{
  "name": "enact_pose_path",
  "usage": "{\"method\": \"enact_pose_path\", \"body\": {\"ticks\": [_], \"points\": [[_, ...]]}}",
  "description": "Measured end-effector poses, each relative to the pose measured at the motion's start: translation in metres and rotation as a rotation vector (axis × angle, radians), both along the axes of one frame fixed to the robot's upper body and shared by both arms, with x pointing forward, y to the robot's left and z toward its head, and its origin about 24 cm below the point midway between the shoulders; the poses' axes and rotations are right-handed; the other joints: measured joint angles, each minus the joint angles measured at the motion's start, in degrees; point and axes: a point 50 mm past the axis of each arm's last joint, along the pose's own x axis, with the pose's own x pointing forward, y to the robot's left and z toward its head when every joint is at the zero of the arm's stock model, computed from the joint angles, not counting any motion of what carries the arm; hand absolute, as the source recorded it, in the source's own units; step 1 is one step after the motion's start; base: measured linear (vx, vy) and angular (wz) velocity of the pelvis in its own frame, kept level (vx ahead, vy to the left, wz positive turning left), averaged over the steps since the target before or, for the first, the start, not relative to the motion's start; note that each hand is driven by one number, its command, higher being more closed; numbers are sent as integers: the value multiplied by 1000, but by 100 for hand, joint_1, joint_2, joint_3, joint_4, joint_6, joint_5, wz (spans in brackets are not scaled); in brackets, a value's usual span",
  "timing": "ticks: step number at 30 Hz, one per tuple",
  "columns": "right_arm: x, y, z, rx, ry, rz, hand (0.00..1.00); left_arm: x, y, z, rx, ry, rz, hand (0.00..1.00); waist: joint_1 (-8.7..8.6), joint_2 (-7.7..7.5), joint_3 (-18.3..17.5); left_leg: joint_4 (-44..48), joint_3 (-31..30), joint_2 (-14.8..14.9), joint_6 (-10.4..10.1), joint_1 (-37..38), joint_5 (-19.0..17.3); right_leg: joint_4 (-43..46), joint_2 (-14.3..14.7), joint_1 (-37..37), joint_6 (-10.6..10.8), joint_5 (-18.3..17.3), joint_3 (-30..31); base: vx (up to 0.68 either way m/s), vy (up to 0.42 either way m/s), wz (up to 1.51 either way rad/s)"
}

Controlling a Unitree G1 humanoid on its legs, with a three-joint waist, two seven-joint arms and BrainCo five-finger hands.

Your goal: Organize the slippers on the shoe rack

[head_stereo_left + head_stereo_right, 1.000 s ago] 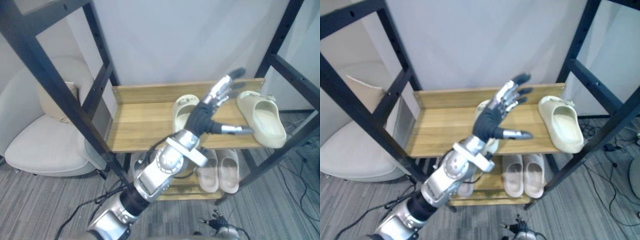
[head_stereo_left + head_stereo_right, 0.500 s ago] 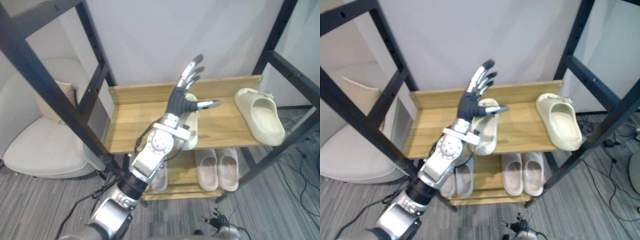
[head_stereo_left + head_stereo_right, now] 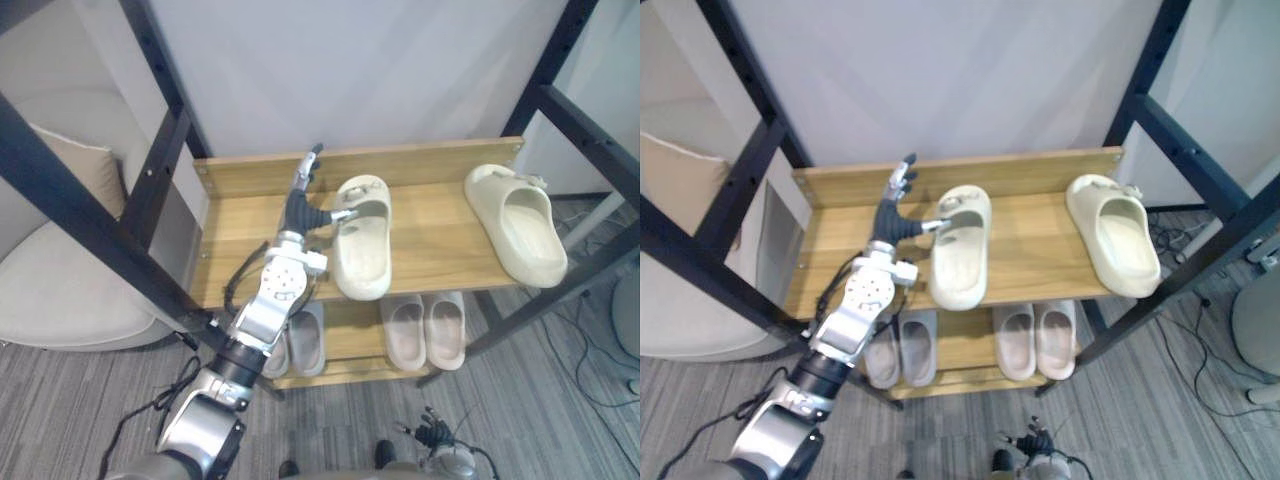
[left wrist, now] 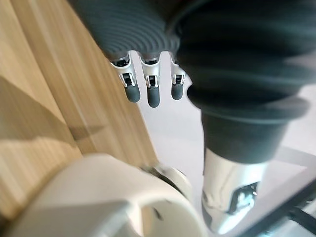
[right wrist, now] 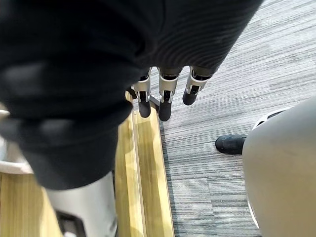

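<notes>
Left eye view: from the head, looking down at the shoe rack [image 3: 430,160], frame centre.
Right eye view: same rack, slightly rightward; both share its upper shelf [image 3: 1035,250].
Left wrist view: very close, along the fingers [image 4: 152,94] of the left hand [image 3: 298,212], over the shelf.
Right wrist view: close, along the fingers of the right hand [image 3: 432,438], toward the floor [image 5: 222,98].

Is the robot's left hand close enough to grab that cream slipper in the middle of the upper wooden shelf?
Probably yes. The left hand is open right beside the middle slipper, its thumb reaching toward the strap, and nothing lies between them on the wooden shelf.
</notes>
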Motion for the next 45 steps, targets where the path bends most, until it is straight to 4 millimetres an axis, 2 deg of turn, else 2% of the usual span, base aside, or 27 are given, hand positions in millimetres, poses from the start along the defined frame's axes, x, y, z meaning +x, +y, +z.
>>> {"method": "enact_pose_path", "body": {"ticks": [5,13,16,20,21,27,34,45], "points": [[3,1,2,2,-15,1,0,1,8,1,43,-22,50,0,-29,3,75,0,76,-1,1,-4,1,-1,0,-30,-4,22,13,-42,-15,-8],[6,2,4,4,-34,1,0,3,8,0,118,-30,86,0,-35,15,192,-6,112,5,1,-38,0,-1,4,-107,-4,22,25,-26,-14,-2],[6,3,5,6,-48,-3,0,5,2,5,122,-45,74,0,-33,17,195,8,114,2,2,-109,4,3,-5,-155,-3,23,65,0,0,0],[6,2,5,6,-51,-13,0,4,-15,17,131,-82,28,0,-32,20,195,63,125,-22,6,-212,7,42,-56,-246,17,43,146,-3,-4,-3],[6,1,5,6,-51,-22,0,3,-23,19,135,-92,2,100,-32,28,190,74,124,-35,7,-201,7,43,-71,-242,18,47,169,-16,-11,-7],[5,-1,5,2,-50,-25,0,1,-39,28,140,-126,-35,100,-32,66,195,75,126,-41,10,-206,9,44,-72,-271,18,47,268,-50,-18,-3],[4,-6,8,-9,-65,-43,0,7,-37,30,180,-129,-16,100,-42,226,145,66,120,-44,10,-189,10,2,-35,-262,-13,75,199,-48,-21,-1],[5,-5,8,-4,-69,-44,0,13,-33,30,185,-120,-2,100,-111,203,161,1,119,-36,10,-91,8,-1,-25,-201,-13,79,143,0,0,0]]}}
